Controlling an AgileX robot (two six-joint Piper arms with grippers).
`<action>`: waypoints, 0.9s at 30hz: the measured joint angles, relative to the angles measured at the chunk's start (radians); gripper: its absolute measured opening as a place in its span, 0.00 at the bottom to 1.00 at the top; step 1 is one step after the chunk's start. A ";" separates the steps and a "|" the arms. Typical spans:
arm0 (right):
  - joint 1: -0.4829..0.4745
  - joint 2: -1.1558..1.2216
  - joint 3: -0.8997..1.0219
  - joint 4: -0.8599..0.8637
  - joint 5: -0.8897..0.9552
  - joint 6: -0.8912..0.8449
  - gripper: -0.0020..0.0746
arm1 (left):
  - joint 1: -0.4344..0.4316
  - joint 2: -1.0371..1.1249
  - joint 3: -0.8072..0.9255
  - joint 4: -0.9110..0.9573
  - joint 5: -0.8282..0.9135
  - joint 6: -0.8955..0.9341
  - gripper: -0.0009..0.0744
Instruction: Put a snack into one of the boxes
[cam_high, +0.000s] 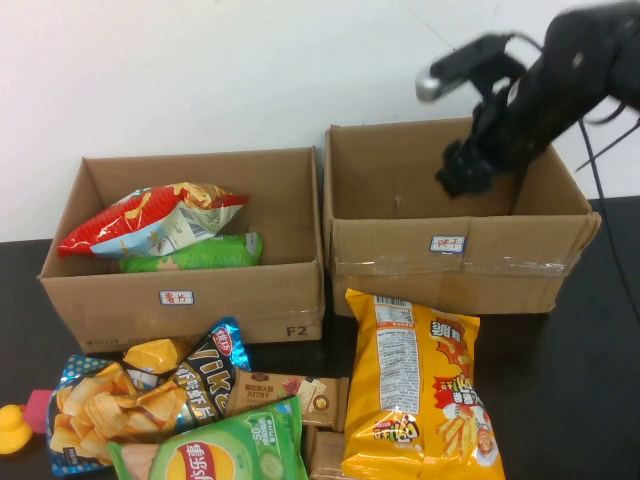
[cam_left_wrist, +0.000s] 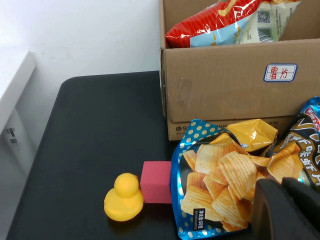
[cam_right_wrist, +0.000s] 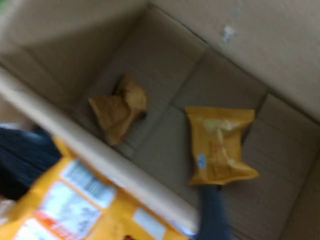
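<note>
My right gripper (cam_high: 463, 175) moves above the right cardboard box (cam_high: 455, 262), near its front. It looks open: one finger (cam_right_wrist: 212, 212) shows in the right wrist view, just beside a small yellow snack packet (cam_right_wrist: 220, 146) that lies on the box floor. A second, crumpled yellow packet (cam_right_wrist: 119, 112) lies further along the floor. My left gripper (cam_left_wrist: 282, 189) is shut and empty, well above the blue chips bag (cam_left_wrist: 215, 185) at the table's front left. It is out of the high view.
The left box (cam_high: 180, 300) holds a red chips bag (cam_high: 150, 220) and a green bag (cam_high: 195, 255). In front lie a large yellow bag (cam_high: 420, 385), a green bag (cam_high: 215, 450), a black bag (cam_high: 205, 375), a yellow duck (cam_left_wrist: 124, 197) and a pink cube (cam_left_wrist: 156, 182).
</note>
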 joint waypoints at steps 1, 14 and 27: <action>0.000 -0.018 -0.008 0.027 0.015 -0.014 0.52 | 0.000 0.000 0.000 0.000 0.000 0.000 0.01; 0.042 -0.565 0.186 0.387 0.127 -0.290 0.03 | 0.000 0.000 0.000 0.000 0.000 0.000 0.01; -0.010 -1.087 0.868 0.127 -0.188 -0.117 0.03 | 0.000 0.000 0.000 0.000 0.000 0.000 0.01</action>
